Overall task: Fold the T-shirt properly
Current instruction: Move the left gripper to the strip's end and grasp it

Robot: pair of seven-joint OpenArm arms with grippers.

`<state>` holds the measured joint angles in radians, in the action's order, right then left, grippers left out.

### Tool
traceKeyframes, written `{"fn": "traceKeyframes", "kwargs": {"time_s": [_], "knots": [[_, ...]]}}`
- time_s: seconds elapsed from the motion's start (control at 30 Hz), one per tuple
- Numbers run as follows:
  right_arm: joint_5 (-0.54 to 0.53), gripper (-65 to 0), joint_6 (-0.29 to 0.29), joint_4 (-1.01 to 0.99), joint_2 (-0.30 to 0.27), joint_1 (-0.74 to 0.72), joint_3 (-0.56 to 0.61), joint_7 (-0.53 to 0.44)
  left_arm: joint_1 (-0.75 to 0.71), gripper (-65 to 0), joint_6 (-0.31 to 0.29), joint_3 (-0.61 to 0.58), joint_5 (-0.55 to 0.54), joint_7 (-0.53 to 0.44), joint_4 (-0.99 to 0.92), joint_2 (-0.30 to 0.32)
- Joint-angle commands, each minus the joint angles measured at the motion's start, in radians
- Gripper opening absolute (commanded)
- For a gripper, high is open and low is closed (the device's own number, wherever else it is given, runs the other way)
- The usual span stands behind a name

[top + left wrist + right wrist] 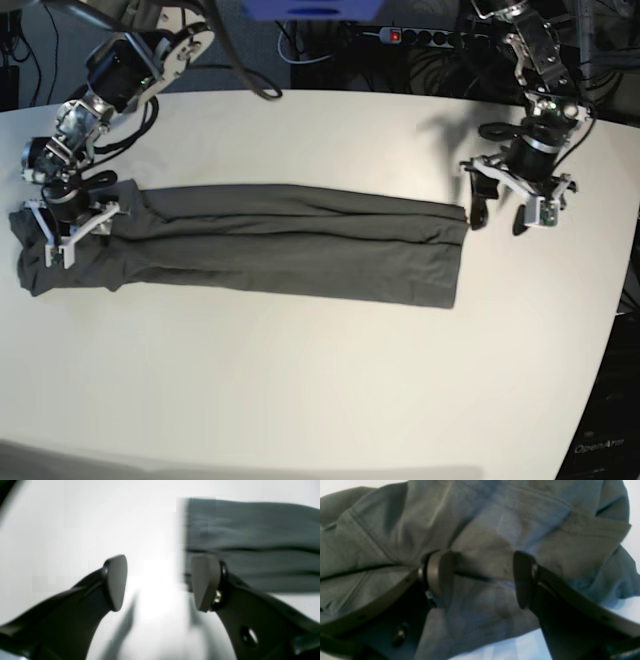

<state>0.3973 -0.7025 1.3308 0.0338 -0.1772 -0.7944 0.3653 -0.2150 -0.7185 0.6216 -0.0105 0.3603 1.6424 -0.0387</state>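
The dark grey T-shirt (290,243) lies on the white table (300,390) as a long strip folded lengthwise, running left to right. Its left end is bunched and wrinkled (495,530). My right gripper (72,236) hangs over that bunched end, open, and the cloth fills the gap below its fingers (481,578). My left gripper (498,220) stands open just past the strip's straight right end. In the left wrist view the T-shirt (250,542) lies beyond my open left gripper (160,583), with one finger (205,582) level with the cloth's edge and bare table between the pads.
A power strip (420,36) and cables lie behind the table's far edge. The table's curved right edge (612,330) drops off to dark floor. Both arms reach in from the back corners.
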Motion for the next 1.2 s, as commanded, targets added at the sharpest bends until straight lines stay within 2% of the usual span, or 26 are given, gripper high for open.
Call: {"fn": "traceKeyframes", "kwargs": {"time_s": [0.0,0.17,0.4,0.5,0.6,0.7,0.73,0.93,1.03,1.17], "knots": [[-0.014,-30.2,0.004,0.016,-0.01,-0.015,0.0,-0.022,0.016,-24.8,0.02,0.03,-0.047,0.007,0.017,0.029],[-0.014,-30.2,0.004,0.016,-0.012,-0.014,0.0,-0.022,0.071,-24.8,0.02,0.091,-0.174,0.179,-0.018,0.092],[-0.014,-30.2,0.004,0.016,-0.013,0.002,0.007,-0.025,0.075,-24.7,0.02,0.099,-0.234,0.263,-0.02,0.132],[-0.014,-30.3,0.004,0.016,-0.013,0.003,0.007,-0.025,0.075,-24.3,0.02,0.1,-0.312,0.332,-0.015,0.155],[-0.014,-30.3,0.004,0.016,-0.015,0.006,0.005,-0.025,0.076,-17.4,0.02,0.131,-0.405,0.398,-0.023,0.194],[-0.014,-30.5,0.004,0.016,-0.025,0.006,0.005,-0.025,0.088,-5.0,0.02,0.137,-0.474,0.432,-0.043,0.227],[-0.014,-30.5,0.004,0.016,-0.025,0.006,0.005,-0.025,0.088,-2.8,0.02,0.139,-0.487,0.432,-0.049,0.23],[-0.014,-30.5,0.004,0.016,-0.027,0.006,0.003,-0.025,0.133,-15.4,0.02,0.131,-0.495,0.444,-0.1,0.231],[-0.014,-30.5,0.004,0.016,-0.027,0.006,0.003,-0.025,0.17,-16.2,0.02,0.129,-0.498,0.454,-0.173,0.228],[-0.014,-30.5,0.004,0.016,-0.027,0.008,0.007,-0.025,0.23,-16.3,0.02,0.131,-0.523,0.53,-0.293,0.236]]}}
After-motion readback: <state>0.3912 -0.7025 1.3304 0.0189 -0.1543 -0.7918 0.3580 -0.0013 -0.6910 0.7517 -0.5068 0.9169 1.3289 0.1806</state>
